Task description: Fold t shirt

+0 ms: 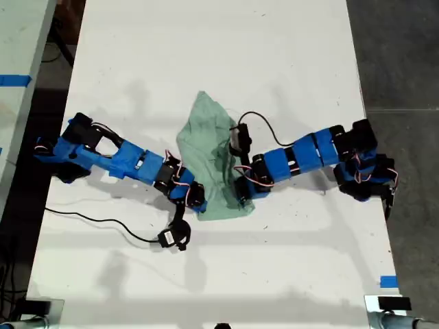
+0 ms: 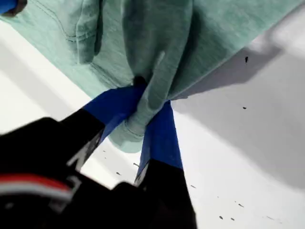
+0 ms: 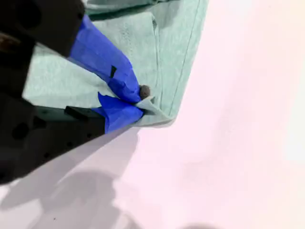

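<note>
White desk [image 1: 219, 62] carries the bunched t shirt [image 1: 209, 147] at its centre, between both arms. My first end effector [image 2: 151, 107] is clamped on a gathered fold of cloth. My second end effector [image 3: 138, 102] pinches a hemmed corner, jaws nearly closed.

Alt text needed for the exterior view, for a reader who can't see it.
Two blue robot arms reach in from the exterior view's left and right across a white table, meeting at a crumpled mint-green t shirt in the middle. Loose black cables trail over the tabletop.
</note>
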Controlling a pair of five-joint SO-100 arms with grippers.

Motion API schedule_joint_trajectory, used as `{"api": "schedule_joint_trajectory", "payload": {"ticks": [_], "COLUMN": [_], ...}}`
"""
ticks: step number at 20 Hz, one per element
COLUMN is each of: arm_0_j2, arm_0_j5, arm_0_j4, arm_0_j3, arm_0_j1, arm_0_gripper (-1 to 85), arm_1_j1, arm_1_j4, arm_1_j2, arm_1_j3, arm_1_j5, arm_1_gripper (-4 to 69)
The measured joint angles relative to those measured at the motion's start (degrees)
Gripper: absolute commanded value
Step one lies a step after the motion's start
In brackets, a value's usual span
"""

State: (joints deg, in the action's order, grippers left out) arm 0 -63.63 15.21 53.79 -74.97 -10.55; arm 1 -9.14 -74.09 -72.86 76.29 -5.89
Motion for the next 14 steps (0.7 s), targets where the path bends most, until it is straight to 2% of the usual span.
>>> {"api": "schedule_joint_trajectory", "payload": {"ticks": [3, 4, 6, 14], "arm_0_j2": [0.18, 0.26, 0.97, 3.69], "arm_0_j5": [-1.41, -1.58, -1.93, -1.14], "arm_0_j4": [1.32, 1.85, 3.16, 17.05], "arm_0_j3": [1.49, 1.85, 2.99, 13.62], "arm_0_j1": [0.0, 0.0, 0.0, -0.35], "arm_0_gripper": [-0.1, 3.7, 19.3, 21.6], "arm_1_j1": [-0.53, -0.7, -0.79, -0.79], "arm_1_j4": [-1.14, -1.49, -2.02, -2.11], "arm_1_j2": [0.26, 0.62, 0.62, 1.58], "arm_1_j3": [-1.58, -2.11, -2.29, -2.37], "arm_1_j5": [0.0, -0.26, 0.0, 0.0], "arm_1_gripper": [-0.7, -0.7, -0.7, -0.7]}}
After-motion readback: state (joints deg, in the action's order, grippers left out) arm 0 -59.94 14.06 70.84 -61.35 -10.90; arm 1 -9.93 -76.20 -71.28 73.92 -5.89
